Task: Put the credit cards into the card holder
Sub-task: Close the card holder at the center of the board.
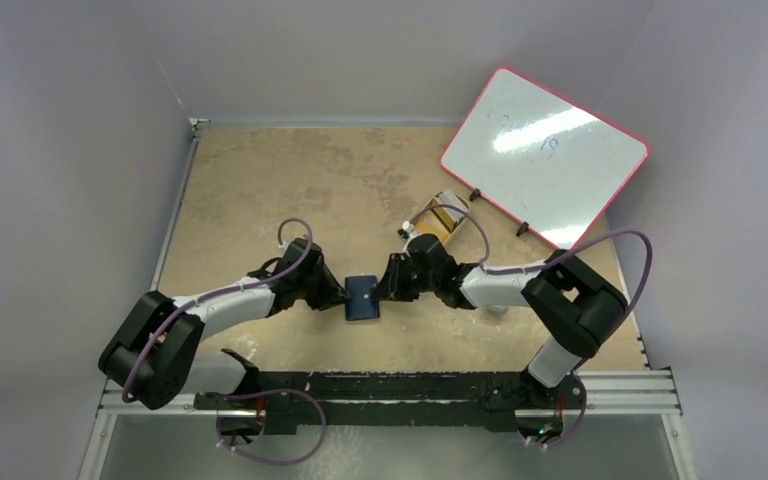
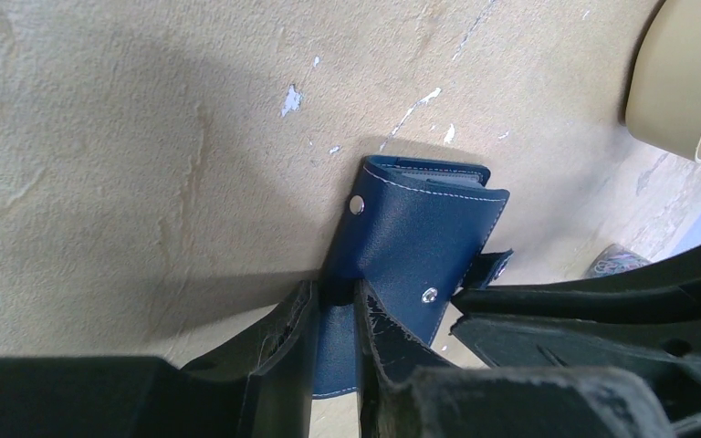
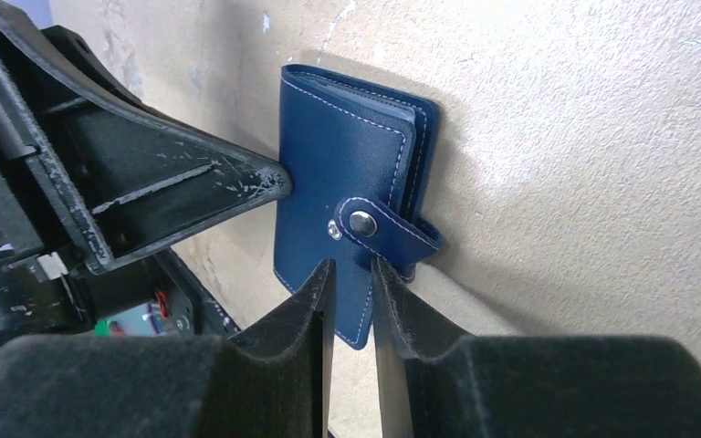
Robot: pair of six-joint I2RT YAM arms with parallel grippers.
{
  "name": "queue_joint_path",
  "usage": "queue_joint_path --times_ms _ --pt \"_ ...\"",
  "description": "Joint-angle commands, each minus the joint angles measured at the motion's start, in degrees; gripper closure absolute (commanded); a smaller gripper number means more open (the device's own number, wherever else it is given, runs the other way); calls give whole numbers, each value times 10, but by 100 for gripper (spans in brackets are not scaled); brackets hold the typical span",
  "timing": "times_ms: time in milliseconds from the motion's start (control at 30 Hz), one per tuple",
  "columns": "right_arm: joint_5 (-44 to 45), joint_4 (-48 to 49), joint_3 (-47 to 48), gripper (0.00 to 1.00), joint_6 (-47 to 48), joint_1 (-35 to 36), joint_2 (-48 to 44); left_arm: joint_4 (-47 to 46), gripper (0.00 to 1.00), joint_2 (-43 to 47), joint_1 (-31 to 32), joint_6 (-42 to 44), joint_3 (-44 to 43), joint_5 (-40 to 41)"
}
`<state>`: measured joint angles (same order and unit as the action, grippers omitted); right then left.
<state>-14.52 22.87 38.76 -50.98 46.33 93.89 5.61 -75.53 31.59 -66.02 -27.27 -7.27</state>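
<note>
Find the card holder (image 1: 363,298) folded at the centre of the top view, the left pincer (image 2: 333,339) pinching a cover edge and the right pincer part open by the strap; with no loose credit cards in view, judge loading done and only its strap (image 3: 392,233) apparently left to snap.

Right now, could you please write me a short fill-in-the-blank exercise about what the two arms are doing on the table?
1. The card holder is dark ___ in colour.
2. The left fingers pinch it and the right fingers are part open by the ___ side.
3. The red-edged whiteboard sits at the far ___ corner of the table.

Missing words: blue; opposite; right.
</note>
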Motion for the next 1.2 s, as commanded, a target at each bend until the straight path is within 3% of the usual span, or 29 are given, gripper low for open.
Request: queue_joint_path --times_ms 0,100,233,433,700,1167 --pt "-15 30 21 77 9 2 11 -1 82 -8 4 -6 -7 -8" --pt "-26 20 21 76 14 3 9 -2 82 -5 4 -8 -4 -4" --pt "-19 -63 36 74 33 3 -20 6 82 0 4 -7 -10 -2" --pt "32 -114 29 69 29 -23 -85 32 82 15 4 -2 -35 0" --pt "-1 -81 17 69 19 -46 -71 39 82 30 4 0 -64 -14" --pt "-15 -16 3 71 -7 -44 -36 -56 83 -16 4 -9 -28 -42"
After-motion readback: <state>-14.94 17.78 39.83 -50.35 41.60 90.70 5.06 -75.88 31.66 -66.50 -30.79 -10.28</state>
